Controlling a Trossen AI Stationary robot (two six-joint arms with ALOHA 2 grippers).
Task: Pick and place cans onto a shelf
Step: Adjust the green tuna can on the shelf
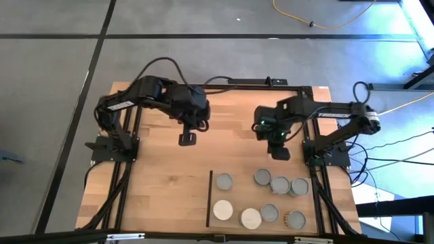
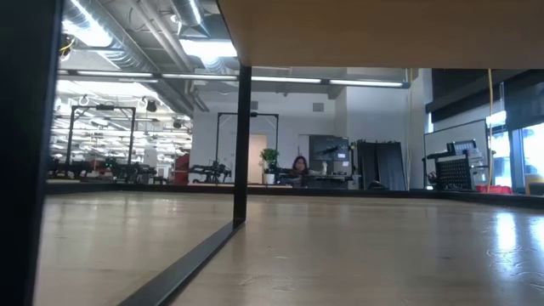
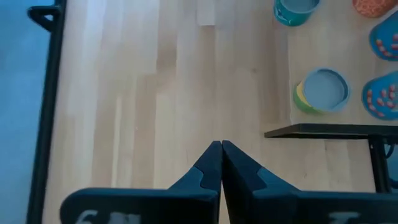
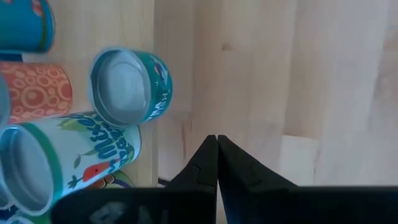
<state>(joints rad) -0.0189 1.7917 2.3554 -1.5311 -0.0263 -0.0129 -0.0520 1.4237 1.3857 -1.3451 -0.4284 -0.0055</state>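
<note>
Several cans stand upright on the shelf (image 1: 241, 196), a pale wood panel at the table's near right with a dark edge strip (image 1: 209, 198). Among them are a grey-topped can (image 1: 224, 181) and a white-topped can (image 1: 223, 210). My left gripper (image 1: 188, 139) hangs shut and empty over bare table, left of and beyond the shelf; its own view shows the fingertips (image 3: 221, 149) together and a green-yellow can (image 3: 321, 91) ahead. My right gripper (image 1: 280, 154) is shut and empty just beyond the shelf's far edge, with a teal can (image 4: 127, 87) beside its fingertips (image 4: 216, 142).
Dark frame rails (image 1: 125, 183) run along the table's left and right sides. Bare plank tabletop (image 1: 163, 190) lies left of the shelf. The low view shows a pale panel overhead (image 2: 382, 34) on a dark post (image 2: 241, 144), and a person far off in the room (image 2: 299, 166).
</note>
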